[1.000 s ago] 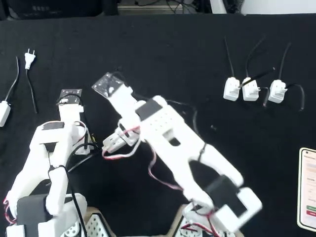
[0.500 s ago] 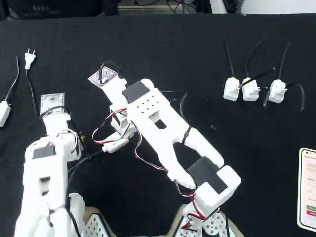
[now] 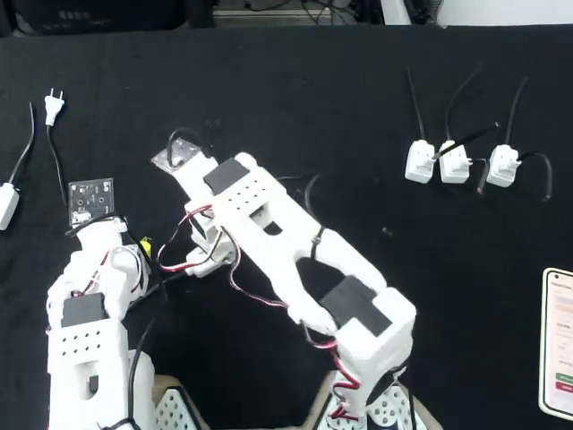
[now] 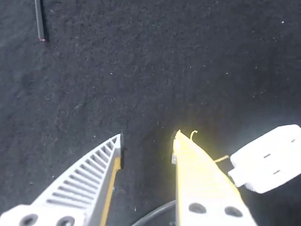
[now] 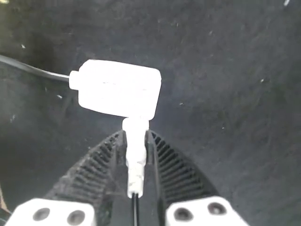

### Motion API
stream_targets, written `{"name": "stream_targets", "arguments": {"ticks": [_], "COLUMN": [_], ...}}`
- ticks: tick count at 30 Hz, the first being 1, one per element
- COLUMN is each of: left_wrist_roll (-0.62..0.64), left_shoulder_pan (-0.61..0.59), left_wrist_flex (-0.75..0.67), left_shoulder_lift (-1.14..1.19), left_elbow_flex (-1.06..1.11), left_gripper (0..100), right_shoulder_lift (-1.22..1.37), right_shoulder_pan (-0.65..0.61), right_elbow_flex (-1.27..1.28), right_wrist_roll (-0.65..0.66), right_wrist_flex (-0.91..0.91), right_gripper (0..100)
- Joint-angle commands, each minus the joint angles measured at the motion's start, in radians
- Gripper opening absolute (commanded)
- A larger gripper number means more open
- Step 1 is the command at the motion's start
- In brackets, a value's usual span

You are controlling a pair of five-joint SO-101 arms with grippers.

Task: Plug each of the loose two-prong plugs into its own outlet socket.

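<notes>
Clamped in the right gripper point(image 5: 135, 134): white plug point(image 5: 135, 160), nose against the side of a rounded white socket block point(image 5: 115, 89) with black cable point(image 5: 33, 68). Left gripper point(image 4: 148, 136) spread apart, holding nothing; just beside its yellow finger point(image 4: 202, 183), the same socket block point(image 4: 268, 160), white, slots showing. Loose two-prong plug point(image 3: 54, 102), white on a black cord point(image 3: 55, 152), near the table's point(image 3: 295, 81) far left corner. Three socket blocks point(image 3: 454, 163) in a row toward the far right corner. Phone point(image 3: 559, 340) at the right edge: print too small to read.
</notes>
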Motion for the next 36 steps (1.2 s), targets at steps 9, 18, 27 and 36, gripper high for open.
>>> {"name": "stream_targets", "arguments": {"ticks": [9,18,27,36], "left_wrist_roll": [-0.052,-0.054,-0.054,-0.051], "left_shoulder_pan": [0.099,0.15,0.185,0.216], "left_wrist_flex": [0.014,0.017,0.072,0.071], "left_shoulder_lift": [-0.018,-0.006,0.298,0.638], "left_elbow_flex": [0.007,0.008,-0.159,-0.335], "left_gripper": [18,18,18,18], "right_shoulder_lift": [0.012,-0.042,-0.372,-0.562], "right_shoulder_pan": [-0.002,0.064,0.178,0.261], "right_elbow_flex": [-0.196,-0.275,0.093,0.349], "right_wrist_roll": [-0.008,0.009,0.044,0.044], "right_wrist_flex": [0.117,0.241,0.077,-0.051], "right_gripper": [1.0,1.0,1.0,1.0]}}
